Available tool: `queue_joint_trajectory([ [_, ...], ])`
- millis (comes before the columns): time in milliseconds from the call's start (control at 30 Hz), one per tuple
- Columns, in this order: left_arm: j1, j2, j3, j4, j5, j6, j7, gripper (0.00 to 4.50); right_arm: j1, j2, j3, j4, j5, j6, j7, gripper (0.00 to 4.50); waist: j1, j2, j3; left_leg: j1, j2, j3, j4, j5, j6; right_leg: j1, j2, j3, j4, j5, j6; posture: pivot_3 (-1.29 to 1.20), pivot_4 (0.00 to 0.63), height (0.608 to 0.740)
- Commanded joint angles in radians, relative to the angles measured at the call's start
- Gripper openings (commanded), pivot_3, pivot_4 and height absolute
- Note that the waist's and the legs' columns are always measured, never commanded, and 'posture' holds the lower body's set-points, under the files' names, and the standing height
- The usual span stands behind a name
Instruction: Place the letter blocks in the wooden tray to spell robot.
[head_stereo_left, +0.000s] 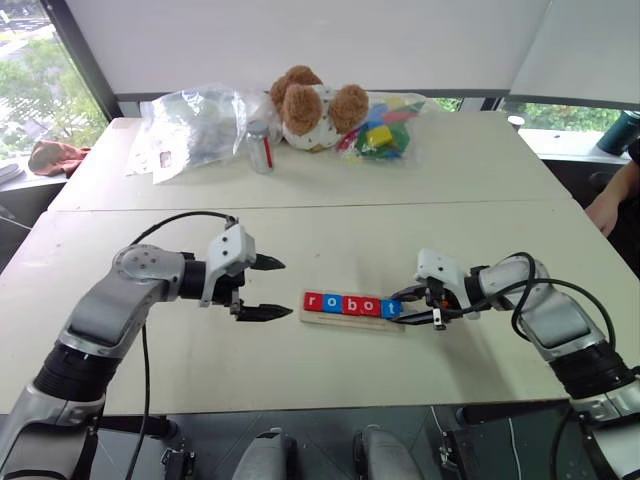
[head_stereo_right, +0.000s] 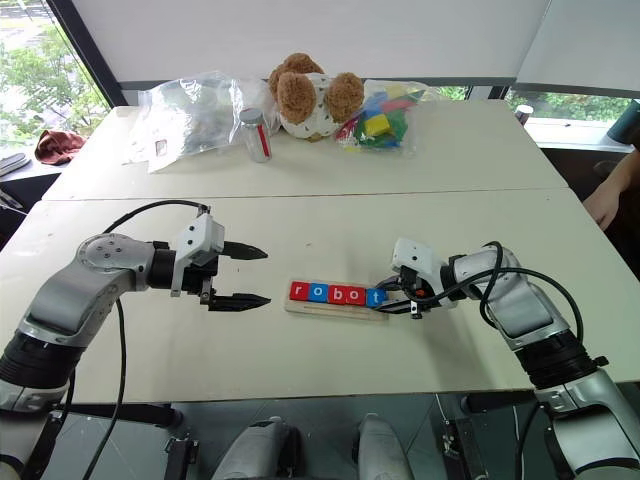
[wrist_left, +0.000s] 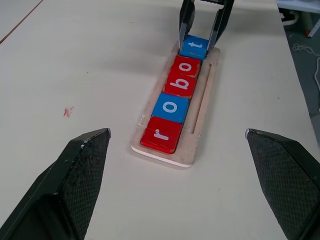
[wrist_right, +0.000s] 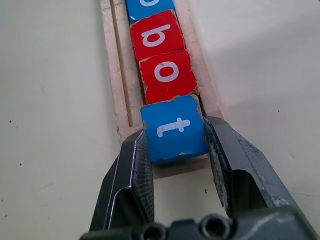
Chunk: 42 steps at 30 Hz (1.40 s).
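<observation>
Last step: right tool (wrist_right: 175, 150) pinches the blue t block (wrist_right: 174, 129) at the wooden tray (wrist_left: 202, 112) end; next, release. Left tool (head_stereo_left: 268, 288) spread.

Both head eyes look down and forward over the table (head_stereo_left: 330, 160); each wrist camera sits low and close at opposite ends of the wooden tray (wrist_left: 197, 127), sharing its letter blocks (wrist_right: 165, 75)

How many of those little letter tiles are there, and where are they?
5, all in a row in the wooden tray: red r, blue o, red b, red o, blue t.
</observation>
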Motion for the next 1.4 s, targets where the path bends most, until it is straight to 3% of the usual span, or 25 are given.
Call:
queue_joint_trajectory([
  [33, -0.012, -0.004, 0.01, -0.02, -0.002, -0.011, 0.002, 4.5, -0.007, 0.002, -0.013, -0.012, 0.002, -0.005, -0.006, 1.11, 0.0, 0.0, 0.0, 0.0, 0.0, 0.0, 0.0, 0.0, 0.0, 0.0, 0.0, 0.0, 0.0, 0.0, 0.0, 0.0, 0.15, 0.74],
  [267, -0.015, -0.01, 0.008, -0.014, 0.001, -0.013, 0.003, 4.5, -0.007, 0.006, -0.018, -0.027, 0.01, 0.009, -0.018, 4.46, 0.0, 0.0, 0.0, 0.0, 0.0, 0.0, 0.0, 0.0, 0.0, 0.0, 0.0, 0.0, 0.0, 0.0, 0.0, 0.0, 0.15, 0.74],
  [1200, -0.019, -0.011, 0.004, -0.004, 0.004, -0.015, 0.0, 4.5, 0.08, -0.018, -0.058, -0.203, 0.109, 0.161, -0.018, 4.46, 0.003, 0.0, 0.0, 0.0, 0.0, 0.0, 0.0, 0.0, 0.0, 0.0, 0.0, 0.0, 0.0, 0.0, 0.0, 0.0, 0.15, 0.74],
  [1400, -0.021, -0.016, 0.008, 0.017, 0.008, -0.021, 0.006, 4.5, 0.081, -0.033, -0.066, -0.18, 0.07, 0.12, -0.052, 4.46, 0.004, 0.0, 0.0, 0.0, 0.0, 0.0, 0.0, 0.0, 0.0, 0.0, 0.0, 0.0, 0.0, 0.0, 0.0, 0.0, 0.15, 0.74],
])
